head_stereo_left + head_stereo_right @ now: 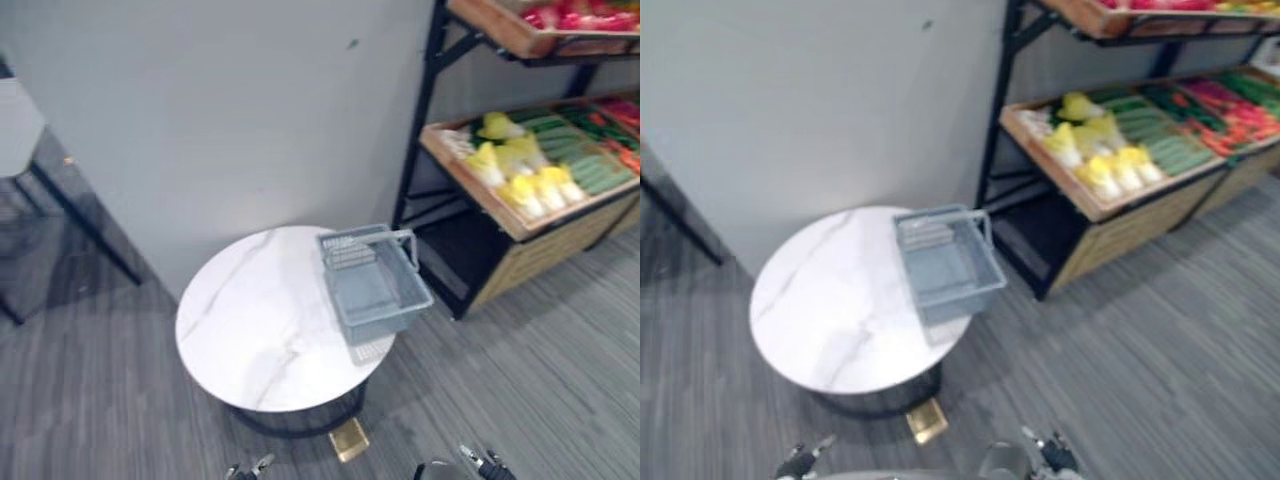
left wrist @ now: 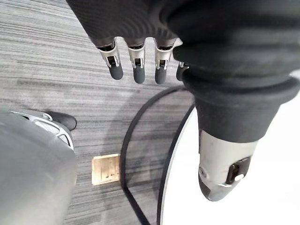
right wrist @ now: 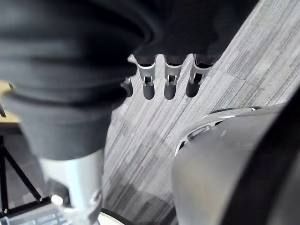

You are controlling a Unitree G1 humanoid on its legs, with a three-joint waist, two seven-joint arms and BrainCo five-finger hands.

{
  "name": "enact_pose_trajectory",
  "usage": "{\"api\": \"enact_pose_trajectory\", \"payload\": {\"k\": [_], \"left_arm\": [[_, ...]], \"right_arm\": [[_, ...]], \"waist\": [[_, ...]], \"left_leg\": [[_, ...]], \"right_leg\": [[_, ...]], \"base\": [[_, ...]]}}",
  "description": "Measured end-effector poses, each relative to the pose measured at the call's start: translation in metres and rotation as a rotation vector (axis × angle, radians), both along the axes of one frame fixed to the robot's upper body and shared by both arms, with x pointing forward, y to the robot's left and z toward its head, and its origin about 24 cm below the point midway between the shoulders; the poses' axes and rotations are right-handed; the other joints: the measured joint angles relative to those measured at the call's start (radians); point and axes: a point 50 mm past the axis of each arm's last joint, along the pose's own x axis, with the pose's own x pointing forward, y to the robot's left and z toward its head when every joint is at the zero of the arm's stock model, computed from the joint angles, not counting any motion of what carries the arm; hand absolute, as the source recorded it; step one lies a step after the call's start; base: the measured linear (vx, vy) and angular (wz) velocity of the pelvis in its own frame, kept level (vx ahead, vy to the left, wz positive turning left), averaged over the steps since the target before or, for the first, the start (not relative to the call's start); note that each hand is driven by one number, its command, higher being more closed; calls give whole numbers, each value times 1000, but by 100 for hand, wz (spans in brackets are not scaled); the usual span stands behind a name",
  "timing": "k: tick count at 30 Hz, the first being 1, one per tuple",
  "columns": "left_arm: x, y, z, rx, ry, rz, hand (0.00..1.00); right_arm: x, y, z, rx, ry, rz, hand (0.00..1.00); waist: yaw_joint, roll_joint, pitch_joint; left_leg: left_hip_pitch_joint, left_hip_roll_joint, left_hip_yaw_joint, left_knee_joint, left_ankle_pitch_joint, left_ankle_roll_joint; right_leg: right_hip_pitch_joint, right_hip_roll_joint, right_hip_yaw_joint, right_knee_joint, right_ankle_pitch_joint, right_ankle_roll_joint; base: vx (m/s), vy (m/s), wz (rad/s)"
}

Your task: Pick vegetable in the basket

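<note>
Vegetables (image 1: 520,175) on shelf (image 1: 545,250) — well apart from left hand (image 2: 137,58) and right hand (image 3: 169,75), fingers (image 2: 115,65) straight, empty.

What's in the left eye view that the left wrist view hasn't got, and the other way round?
Extra in the left eye view: the grey basket, looking empty, on the table's side nearest the shelf, and the yellow and green vegetables lying on that shelf. Extra in the left wrist view: the left robot hand up close, fingers straight, holding nothing. In both: the round white table, the grey floor and a small brass plate set in the floor beside the table.
</note>
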Motion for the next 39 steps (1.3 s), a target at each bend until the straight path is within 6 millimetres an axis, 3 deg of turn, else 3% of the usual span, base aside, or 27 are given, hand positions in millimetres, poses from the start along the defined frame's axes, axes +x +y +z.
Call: {"api": "enact_pose_trajectory", "payload": {"k": [2, 3, 4, 6, 8, 12, 14, 18, 21, 23, 25, 26, 28, 29, 30, 31, 33, 36, 39], "left_arm": [[-2, 0, 0, -5, -5, 36, 0], [-8, 4, 0, 6, -2, 59, 0], [-8, 4, 0, 3, 3, 67, 0], [-14, -17, -5, -54, 16, 91, 0], [-15, -21, -6, -62, 16, 96, 0], [-14, -19, -5, -54, 11, 85, 0], [-11, -18, -5, -42, 12, 40, 0], [-16, -11, -4, 4, 46, -21, 0], [-16, -8, -4, 26, 60, -54, 0], [-12, -5, -2, 56, 62, -125, 0], [-10, 0, -1, 75, 62, -149, 0], [-9, 5, 1, 95, 62, -170, 0], [-9, 8, 1, 104, 63, -182, 0], [-9, 9, 2, 108, 65, -190, 0], [-8, 8, 2, 108, 63, -192, 0], [-7, 8, 2, 108, 58, -192, 0], [-2, 8, 3, 110, 42, -195, 0], [0, 8, 3, 111, 36, -195, 0], [13, 5, 5, 107, 4, -204, 0]], "right_arm": [[-4, 0, -1, 0, 9, -4, 0], [-10, 4, -3, 12, 23, -3, 0], [-11, 2, -3, 11, 25, -13, 0], [-12, -15, 1, -34, 30, 0, 0], [-4, -14, 1, -28, 19, 12, 0], [-8, -13, -1, -19, 40, 18, 0], [-3, -15, 1, -34, 31, 15, 0], [5, -14, 3, -50, 14, 39, 0], [30, -21, 17, -167, -77, 145, 0], [74, -36, 57, -350, -288, 283, 0], [100, -45, 91, -499, -423, 359, 0], [121, -56, 126, -671, -535, 429, 0], [141, -64, 163, -838, -645, 476, 0], [156, -66, 192, -946, -733, 501, 0], [171, -64, 222, -1033, -831, 514, 0], [179, -60, 238, -1071, -891, 520, 0], [203, -40, 289, -1188, -1078, 587, 0], [227, -14, 323, -1300, -1182, 742, 0], [260, 2, 362, -1515, -1166, 929, 0]], "waist": [[6, -1, 0], [14, -25, -9], [16, -18, -12], [24, 53, -40], [25, 69, -38], [14, 60, -35], [-3, 58, -35], [-2, 59, -35], [-4, 56, -34], [-9, 64, -33], [-11, 44, -21], [-12, 28, -11], [-21, 19, -6], [-24, 17, -5], [-25, 20, 1], [-24, 22, 7], [-22, 31, 42], [-14, 33, 73], [25, 36, 124]], "left_leg": [[-4, 24, -60, 10, -19, -52], [1, 27, -92, 11, -32, -92], [7, 45, -107, 9, -35, -112], [-5, 129, -100, -44, 30, -135], [1, 157, -105, -103, 109, -159], [-19, 166, -121, -118, 208, -152], [-59, 157, -38, -130, 250, -138], [-69, 163, 19, -177, 268, -134], [-79, 161, 53, -205, 260, -142], [-110, 156, 82, -209, 228, -147], [-122, 142, 97, -207, 226, -143], [-129, 132, 100, -207, 225, -141], [-140, 125, 99, -206, 226, -140], [-148, 122, 100, -206, 226, -139], [-160, 121, 100, -205, 227, -138], [-163, 121, 101, -205, 228, -137], [-183, 124, 101, -201, 229, -136], [-216, 128, 94, -187, 231, -133], [-235, 130, 87, -182, 235, -129]], "right_leg": [[25, 4, 81, -144, 85, -1], [45, -3, 99, -163, 139, 25], [51, 6, 79, -152, 127, 91], [57, 75, -8, -143, 91, 43], [70, 103, -55, -147, 75, 18], [159, 103, -176, -203, 61, 3], [171, 90, -240, -229, 60, 4], [173, 111, -263, -268, 67, 9], [150, 122, -232, -299, 86, 17], [110, 128, -204, -327, 131, 19], [96, 119, -184, -348, 158, 20], [87, 111, -177, -353, 167, 24], [77, 104, -175, -353, 172, 26], [66, 102, -172, -352, 177, 23], [55, 101, -169, -351, 180, 21], [48, 101, -167, -349, 181, 20], [28, 103, -165, -348, 186, 16], [4, 106, -167, -348, 197, 10], [-8, 107, -168, -348, 203, 3]], "base": [[354, -430, 83], [352, -509, 76], [277, -436, 75], [266, -304, 60], [262, -347, 56], [88, -180, 82], [-12, -40, 92], [-56, -15, 30], [-55, 33, -12], [-54, 57, -33], [-55, 48, -26], [-65, 44, -13], [-23, 19, -1], [0, 0, 0], [3, 4, -5], [-14, -6, -4], [4, -8, -2], [3, -18, 3], [10, -23, 7]]}}
